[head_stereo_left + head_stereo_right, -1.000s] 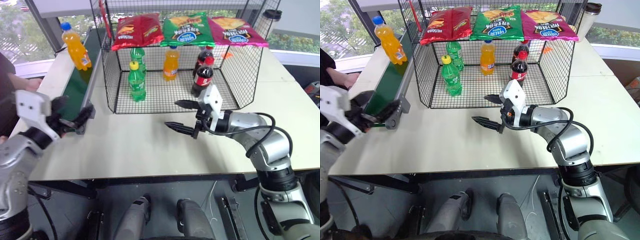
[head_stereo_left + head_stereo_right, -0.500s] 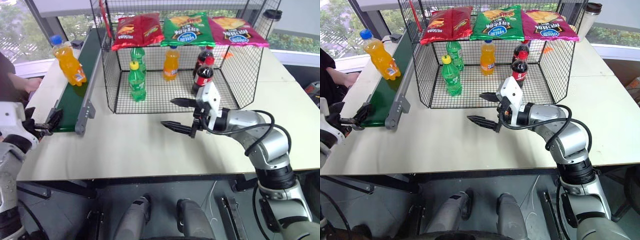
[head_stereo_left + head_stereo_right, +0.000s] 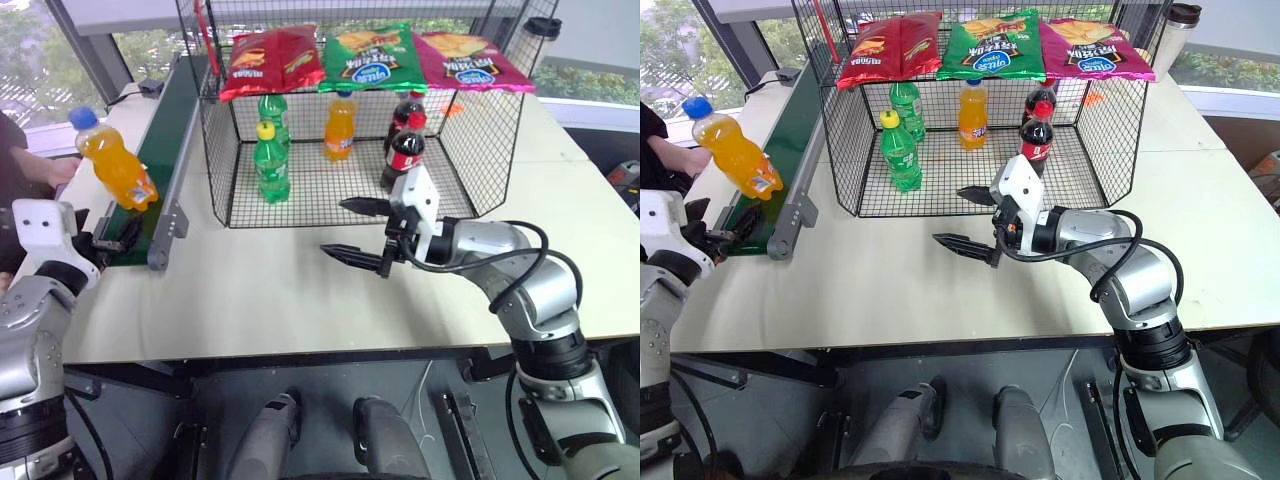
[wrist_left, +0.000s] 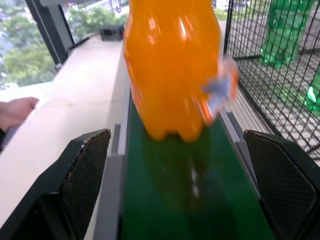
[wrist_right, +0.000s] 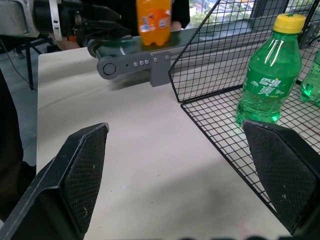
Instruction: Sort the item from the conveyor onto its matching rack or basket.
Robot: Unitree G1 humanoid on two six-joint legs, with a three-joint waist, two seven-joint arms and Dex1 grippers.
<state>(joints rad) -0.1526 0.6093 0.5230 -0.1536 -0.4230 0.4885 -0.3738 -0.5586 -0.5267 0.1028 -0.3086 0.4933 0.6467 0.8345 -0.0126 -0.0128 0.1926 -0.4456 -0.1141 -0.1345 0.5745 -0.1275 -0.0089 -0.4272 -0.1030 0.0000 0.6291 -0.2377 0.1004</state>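
The item, an orange soda bottle (image 3: 112, 165) with a blue cap, stands on the conveyor (image 3: 168, 118) close to its near end, its cap leaning to the left. My left gripper (image 3: 115, 238) is open at that end of the belt. In the left wrist view the bottle (image 4: 172, 65) fills the space just beyond its two fingers and is apart from them. My right gripper (image 3: 338, 228) hovers open and empty over the table in front of the black wire rack (image 3: 225, 150).
Inside the cage stand green bottles (image 3: 271, 160), an orange bottle (image 3: 340, 128) and cola bottles (image 3: 404, 155). Chip bags (image 3: 375, 58) lie on its top. A person's hand (image 4: 17, 110) rests left of the belt. A cup (image 3: 1180, 25) stands at the back right.
The orange bottle has ridden the belt toward its near end and now stands just beyond my left gripper. My left hand has sunk and shifted left. The right arm has kept still.
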